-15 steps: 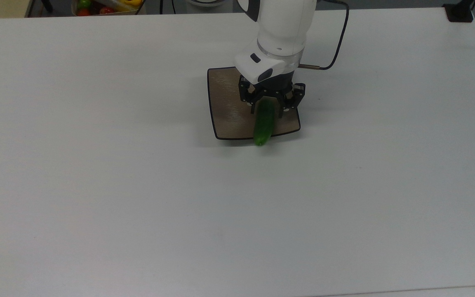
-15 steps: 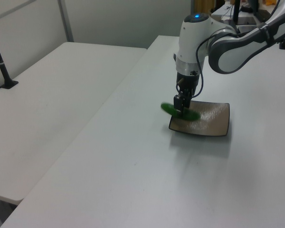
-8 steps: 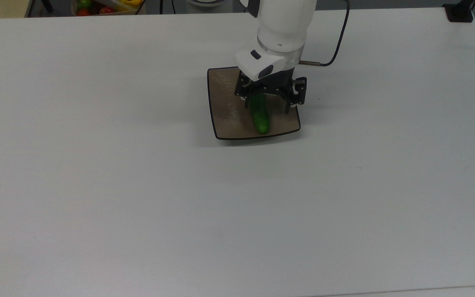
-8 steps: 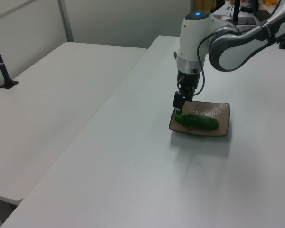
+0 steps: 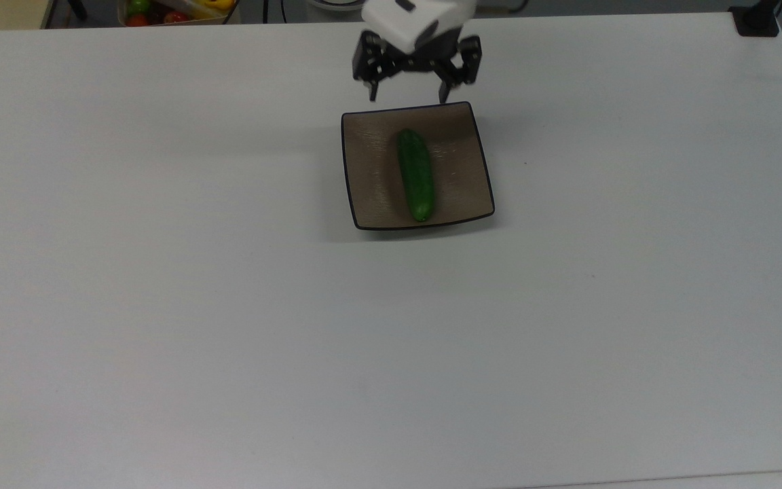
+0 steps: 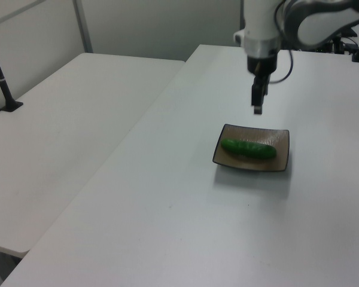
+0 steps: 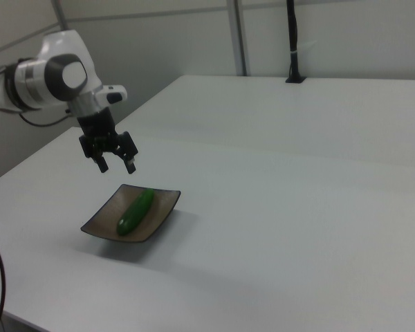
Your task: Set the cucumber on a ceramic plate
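Claw (image 5: 408, 92) spread wide, empty, upper centre, above square brown-grey ceramic plate (image 5: 370, 197); glossy dark green cucumber (image 5: 415, 174) lies centred. Bumping counter (image 5: 160, 305) could roll it off.

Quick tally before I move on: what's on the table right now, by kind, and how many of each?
Cucumbers: 1, the cucumber lying on the plate
Plates: 1, the ceramic plate, square and brown-grey
Total on the table: 2
The gripper hangs open above the plate's far edge, holding nothing.
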Controlling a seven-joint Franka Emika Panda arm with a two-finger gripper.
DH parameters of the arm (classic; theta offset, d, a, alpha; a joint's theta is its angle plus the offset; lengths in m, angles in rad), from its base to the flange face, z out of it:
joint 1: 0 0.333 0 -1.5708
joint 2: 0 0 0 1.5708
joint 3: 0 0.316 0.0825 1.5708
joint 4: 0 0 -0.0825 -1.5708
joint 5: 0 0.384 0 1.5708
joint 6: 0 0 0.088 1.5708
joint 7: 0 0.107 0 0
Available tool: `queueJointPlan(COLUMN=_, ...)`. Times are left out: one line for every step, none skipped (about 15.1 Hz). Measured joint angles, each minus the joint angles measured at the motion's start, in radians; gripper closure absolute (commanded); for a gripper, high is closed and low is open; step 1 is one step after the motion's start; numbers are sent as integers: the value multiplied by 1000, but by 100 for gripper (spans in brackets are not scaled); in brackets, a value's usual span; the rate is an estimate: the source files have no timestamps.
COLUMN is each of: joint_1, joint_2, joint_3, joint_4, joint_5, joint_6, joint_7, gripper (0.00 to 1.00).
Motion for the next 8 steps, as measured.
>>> queueJointPlan(joint_1=-5, joint_2=-24, joint_3=-9, joint_4=0, joint_5=19, joint_6=-23, joint_7=-7, gripper=0)
queueJointPlan(joint_1=-20, joint_2=-57, joint_3=-19, joint_4=-1, joint_5=48, joint_6=-48, joint_7=-23, gripper=0)
queueJointPlan(joint_1=-30, joint_2=-74, joint_3=-29, joint_4=-2, joint_5=65, joint_6=-53, joint_7=-31, gripper=0)
queueJointPlan(joint_1=-45, joint_2=-86, joint_3=-48, joint_4=-3, joint_5=89, joint_6=-53, joint_7=-39, gripper=0)
queueJointPlan(joint_1=-57, joint_2=-88, joint_3=-71, joint_4=-3, joint_5=117, joint_6=-53, joint_7=-46, gripper=0)
queueJointPlan(joint_1=-65, joint_2=-88, joint_3=-88, joint_4=-3, joint_5=132, joint_6=-53, joint_7=-65, gripper=0)
queueJointPlan(joint_1=-75, joint_2=-88, joint_3=-95, joint_4=-3, joint_5=138, joint_6=-53, joint_7=-80, gripper=0)
queueJointPlan(joint_1=-81, joint_2=-87, joint_3=-95, joint_4=-4, joint_5=138, joint_6=-53, joint_7=-83, gripper=0)
